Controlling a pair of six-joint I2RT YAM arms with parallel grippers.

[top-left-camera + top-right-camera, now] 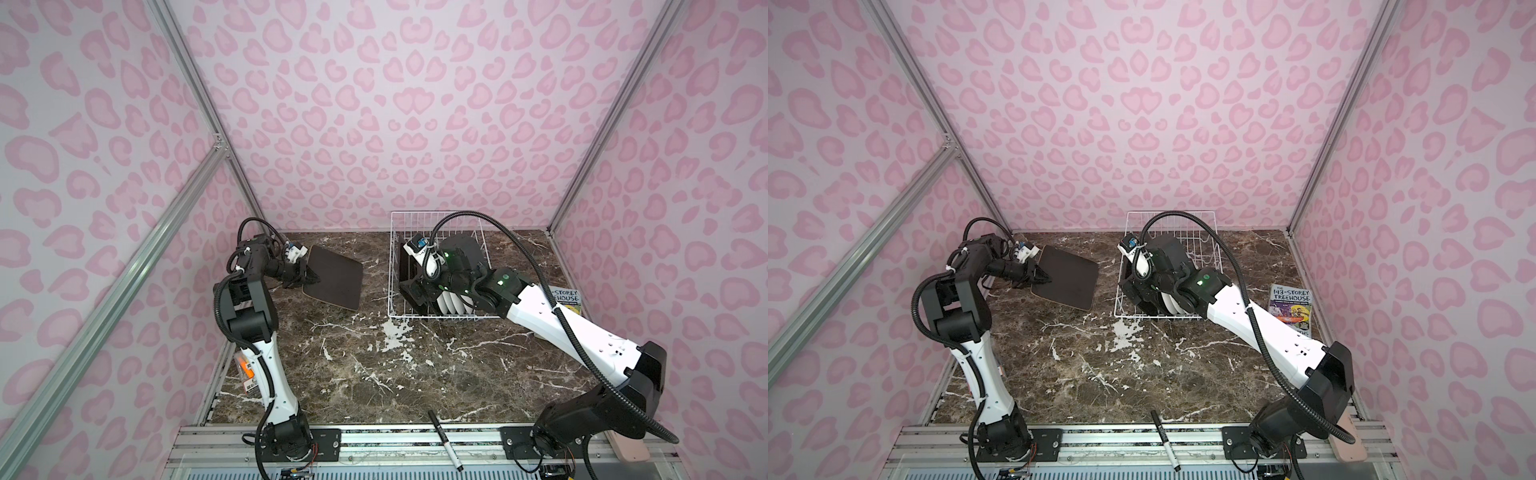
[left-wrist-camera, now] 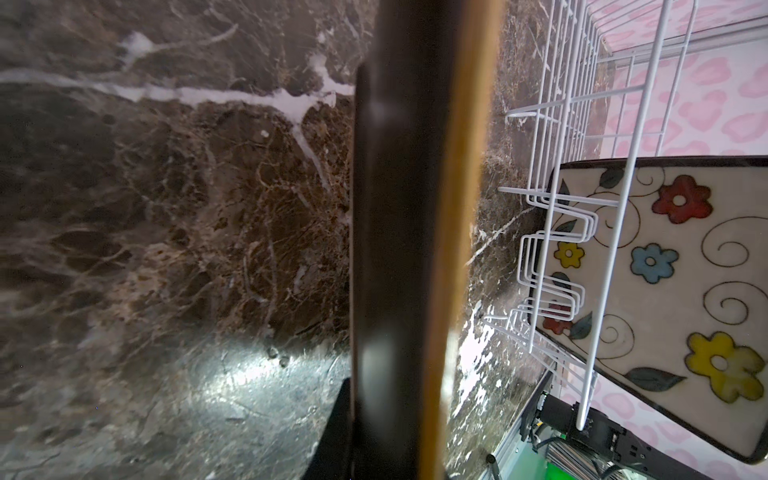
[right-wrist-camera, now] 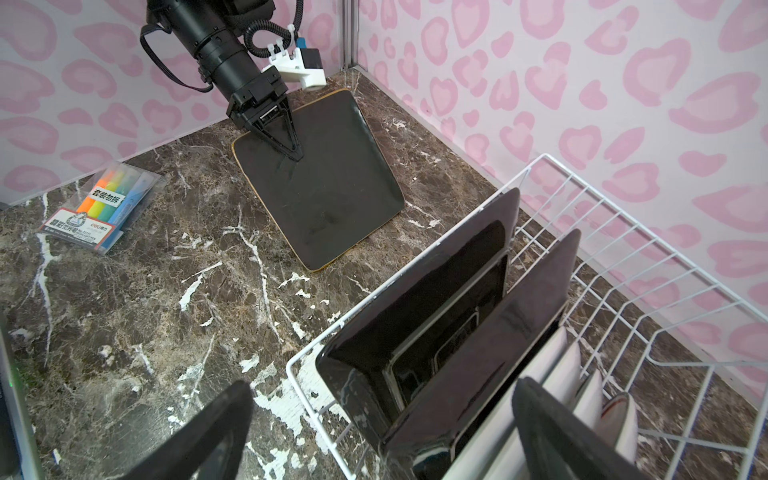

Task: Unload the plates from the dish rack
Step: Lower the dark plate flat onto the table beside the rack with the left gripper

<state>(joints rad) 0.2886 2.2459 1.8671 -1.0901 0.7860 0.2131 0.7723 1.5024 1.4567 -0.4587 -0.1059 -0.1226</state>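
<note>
A square plate (image 1: 334, 276) (image 1: 1069, 277) (image 3: 328, 187) lies dark back up at the table's back left, tilted, with its held edge raised. My left gripper (image 1: 311, 280) (image 1: 1043, 279) (image 3: 294, 154) is shut on that edge; in the left wrist view the plate (image 2: 399, 208) runs edge-on out from between the jaws. The white wire dish rack (image 1: 390, 274) (image 1: 1121, 286) (image 3: 623, 216) (image 2: 544, 124) holds two upright square plates (image 3: 436, 299) and several white round plates (image 3: 557, 365) (image 1: 451, 306). My right gripper (image 3: 382, 388) hangs open over the rack's near-left corner, its fingers astride the square plates.
An illustrated book (image 1: 1291, 305) (image 1: 566, 297) lies right of the rack. A pack of highlighters (image 3: 104, 203) sits by the left wall. A black marker (image 1: 446, 440) lies on the front rail. Pink patterned walls close in the back and sides.
</note>
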